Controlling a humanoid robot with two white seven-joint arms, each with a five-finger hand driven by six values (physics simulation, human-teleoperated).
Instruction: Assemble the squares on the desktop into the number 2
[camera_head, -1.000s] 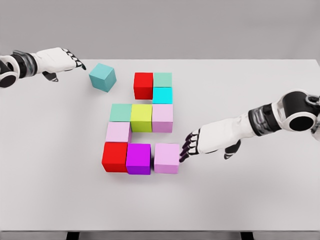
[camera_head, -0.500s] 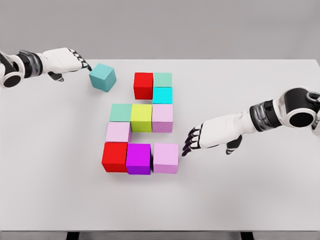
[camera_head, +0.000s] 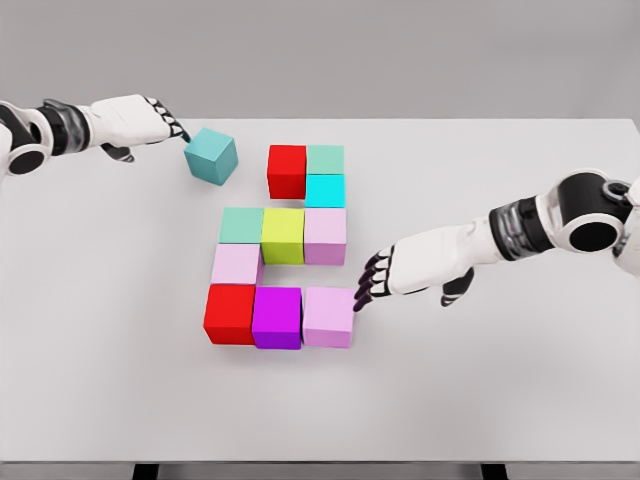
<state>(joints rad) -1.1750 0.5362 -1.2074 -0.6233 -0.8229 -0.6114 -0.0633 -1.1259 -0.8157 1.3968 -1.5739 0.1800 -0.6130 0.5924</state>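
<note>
At desk (camera_head: 520, 380) far-left: left robot hand (camera_head: 140, 120) fingers extended, nudging teal cube (camera_head: 211, 156) | rigid, light (probably slides easily), push flat faces | right robot hand (camera_head: 385, 280) spread, empty

A white table (camera_head: 520, 400) stands before a plain grey wall (camera_head: 400, 50).

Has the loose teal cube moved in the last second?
Yes. The teal cube has slid slightly right, toward the top red cube, with the left hand at its left edge.
</note>
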